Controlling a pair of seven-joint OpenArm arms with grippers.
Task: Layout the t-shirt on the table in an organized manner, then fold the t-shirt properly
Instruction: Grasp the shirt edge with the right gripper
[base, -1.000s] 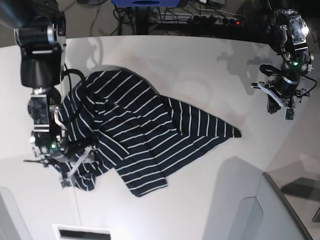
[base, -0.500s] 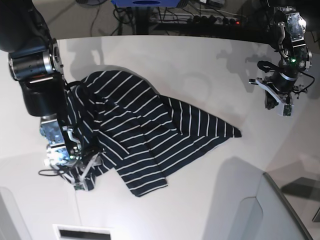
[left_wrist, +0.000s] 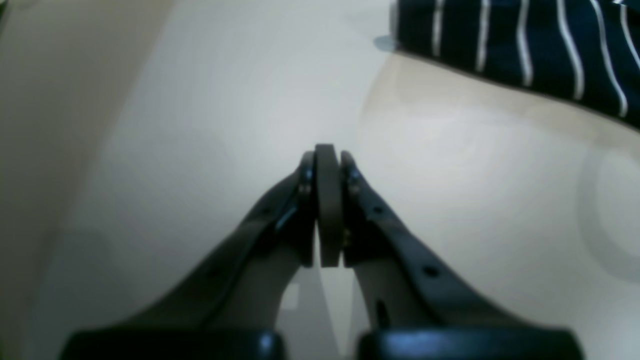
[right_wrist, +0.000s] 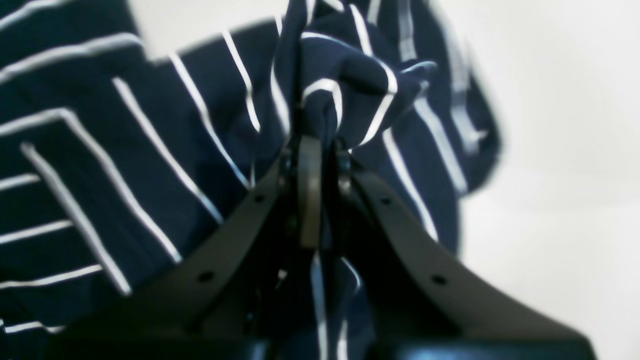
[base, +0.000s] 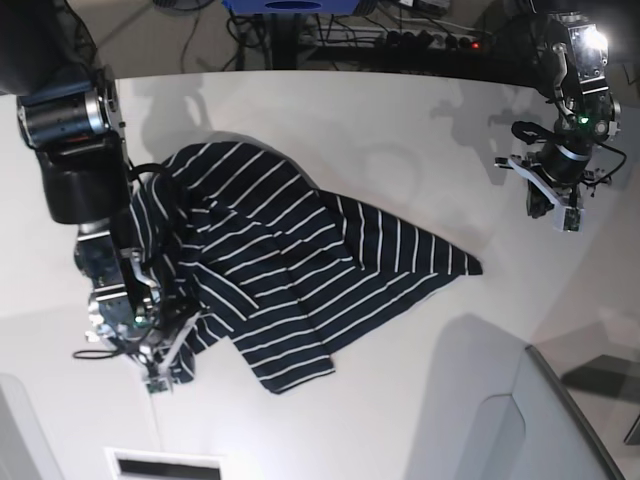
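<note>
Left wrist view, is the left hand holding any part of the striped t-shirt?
No, the left hand is shut on nothing over the bare white table, with the t-shirt lying apart from it.

Right wrist view: the t-shirt (right_wrist: 150, 150) is cut off at the left and top edges, its right part blurred. The fabric pinched in the right gripper (right_wrist: 317, 145) leaves the fingertips in view. Left wrist view: shirt cut off at top right.
</note>
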